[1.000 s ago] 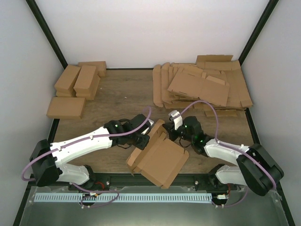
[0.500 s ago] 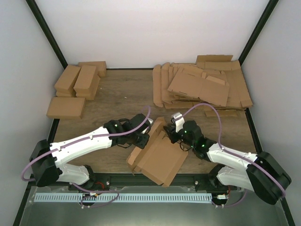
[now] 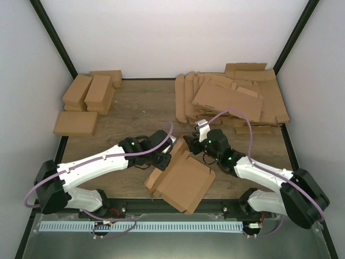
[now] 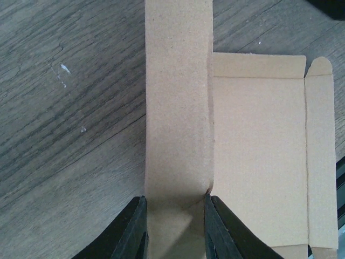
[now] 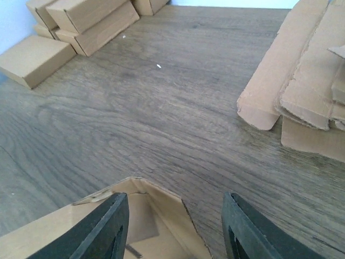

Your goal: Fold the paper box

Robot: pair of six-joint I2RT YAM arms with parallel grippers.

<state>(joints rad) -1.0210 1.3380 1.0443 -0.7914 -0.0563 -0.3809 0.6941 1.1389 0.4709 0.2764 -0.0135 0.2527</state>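
The left gripper (image 4: 175, 205) was clenched on a long flap of the paper box (image 3: 184, 183), with 1 black finger pressed on each face of the cardboard strip, at the middle of the box's left side. The right gripper (image 5: 175, 200) stood released just beyond the box's far edge, its 2 fingers wide apart and nothing pinched between them. A raised flap of the box peaked low between those fingers; whether it touched either one could not be told.

The wooden table (image 3: 135, 116) lay beneath the box and spread out beyond it on the far, left and right sides. A thick bundle of flat cardboard sheets (image 3: 232, 100) sprawled well beyond the box, to its far right. The box itself sat between the 2 arms, turned askew, with its broad panel facing up and creased flaps standing along its left side. A cluster of narrow brick-shaped boxes (image 3: 89, 94) sat well apart from the box, to its far left.
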